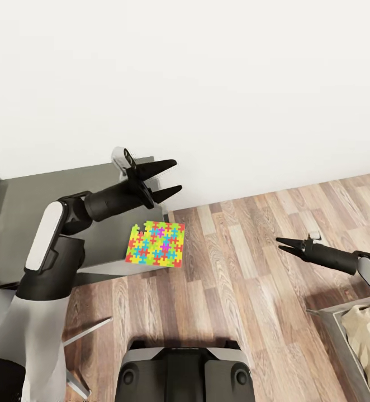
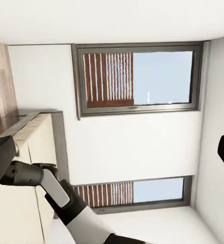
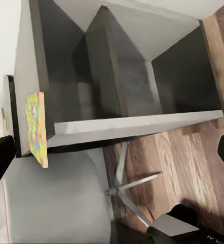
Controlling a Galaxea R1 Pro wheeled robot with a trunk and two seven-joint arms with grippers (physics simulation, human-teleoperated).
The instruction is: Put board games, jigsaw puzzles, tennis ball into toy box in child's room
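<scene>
Readable text: none anywhere, folks.
Jigsaw puzzle (image 1: pixel 156 244): bright coloured pieces, no words.
Side table (image 1: pixel 34 206): plain grey, no label.

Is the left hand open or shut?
Open. The left hand has its two fingers spread with a clear gap, nothing between them, above the jigsaw.

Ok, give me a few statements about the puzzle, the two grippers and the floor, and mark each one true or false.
1. The jigsaw puzzle lies at the corner of the dark grey side table, overhanging its edge. True.
2. The left gripper is shut on the puzzle. False: it is open and empty, held above and apart from the puzzle.
3. The right gripper is out over the wood-plank floor. True.
4. The puzzle is plain blue. False: it is multicoloured, in yellow, green, pink, blue and orange.
</scene>
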